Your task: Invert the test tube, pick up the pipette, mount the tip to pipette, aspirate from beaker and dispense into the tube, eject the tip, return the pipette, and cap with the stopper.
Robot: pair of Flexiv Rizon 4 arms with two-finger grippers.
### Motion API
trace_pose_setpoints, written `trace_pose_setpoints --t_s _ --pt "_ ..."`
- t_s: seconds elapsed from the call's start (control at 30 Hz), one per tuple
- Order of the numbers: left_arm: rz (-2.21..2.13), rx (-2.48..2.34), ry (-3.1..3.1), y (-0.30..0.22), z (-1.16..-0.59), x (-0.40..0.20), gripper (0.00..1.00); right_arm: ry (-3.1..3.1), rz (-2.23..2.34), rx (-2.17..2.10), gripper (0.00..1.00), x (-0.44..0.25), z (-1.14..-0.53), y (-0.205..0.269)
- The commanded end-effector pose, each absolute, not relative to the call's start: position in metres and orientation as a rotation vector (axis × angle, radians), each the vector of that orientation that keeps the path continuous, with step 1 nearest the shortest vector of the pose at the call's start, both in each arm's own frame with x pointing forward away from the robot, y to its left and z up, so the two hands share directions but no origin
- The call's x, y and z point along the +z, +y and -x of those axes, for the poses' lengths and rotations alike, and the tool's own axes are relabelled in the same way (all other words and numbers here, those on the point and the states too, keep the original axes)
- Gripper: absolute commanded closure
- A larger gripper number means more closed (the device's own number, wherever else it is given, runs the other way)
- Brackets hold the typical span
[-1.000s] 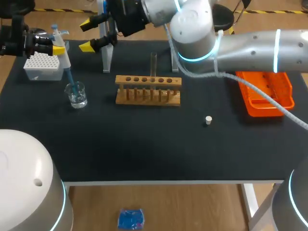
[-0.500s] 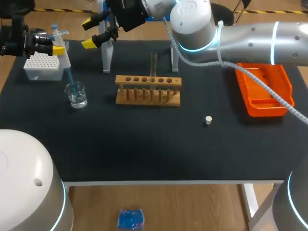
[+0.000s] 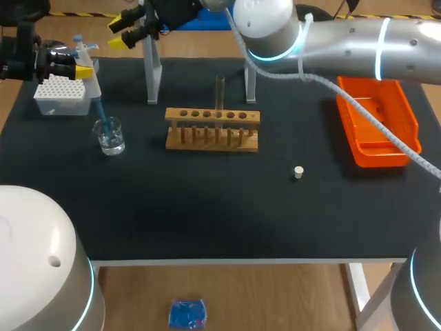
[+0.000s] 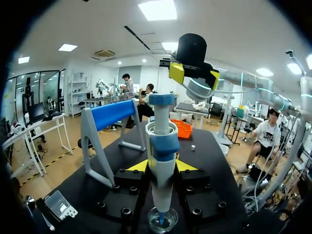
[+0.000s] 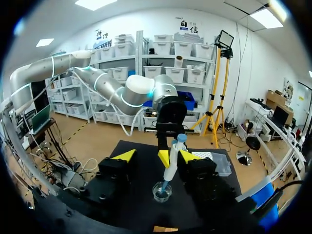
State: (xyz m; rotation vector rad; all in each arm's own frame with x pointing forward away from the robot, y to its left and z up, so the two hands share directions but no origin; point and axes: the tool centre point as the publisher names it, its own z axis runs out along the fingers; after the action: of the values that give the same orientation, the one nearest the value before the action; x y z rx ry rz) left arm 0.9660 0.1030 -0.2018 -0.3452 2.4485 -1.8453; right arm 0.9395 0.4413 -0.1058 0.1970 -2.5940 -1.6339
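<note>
Tabletop (image 3: 207,207): pipette (image 4: 162,161) between left jaws, over beaker (image 4: 168,223).

White pipette (image 4: 162,165) w/ blue bands. Orange bin (image 3: 375,157), tan wood rack (image 3: 212,129), black tabletop (image 3: 207,207). Stopper (image 3: 298,172) white.

One pipette (image 3: 89,71), one beaker (image 3: 110,136), one tube (image 3: 220,91), one rack (image 3: 212,129), one stopper (image 3: 298,172), one tray (image 3: 377,158).

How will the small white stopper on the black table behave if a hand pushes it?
The stopper looks small and round, so it is probably light and may slide or tip easily. If knocked onto its side, it could roll over the flat table. Nothing near would stop it.
</note>
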Motion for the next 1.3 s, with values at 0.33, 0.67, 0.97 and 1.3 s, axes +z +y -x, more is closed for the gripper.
trace_pose_setpoints --t_s 0.33,0.67,0.97,1.3 --pt "0.344 -1.846 2.451 0.104 -0.967 -0.201 1.00 -2.599 -0.121 -1.597 1.00 -0.103 -0.974 0.481" --pt "0.344 -1.846 2.451 0.104 -0.967 -0.201 1.00 -2.587 -0.122 -1.621 1.00 -0.094 -0.977 0.498" --pt "0.344 -1.846 2.451 0.104 -0.967 -0.201 1.00 -2.548 -0.107 -1.611 1.00 -0.099 -0.972 0.507" --pt "0.344 -1.846 2.451 0.104 -0.967 -0.201 1.00 -2.525 -0.074 -1.610 1.00 -0.103 -0.968 0.515"
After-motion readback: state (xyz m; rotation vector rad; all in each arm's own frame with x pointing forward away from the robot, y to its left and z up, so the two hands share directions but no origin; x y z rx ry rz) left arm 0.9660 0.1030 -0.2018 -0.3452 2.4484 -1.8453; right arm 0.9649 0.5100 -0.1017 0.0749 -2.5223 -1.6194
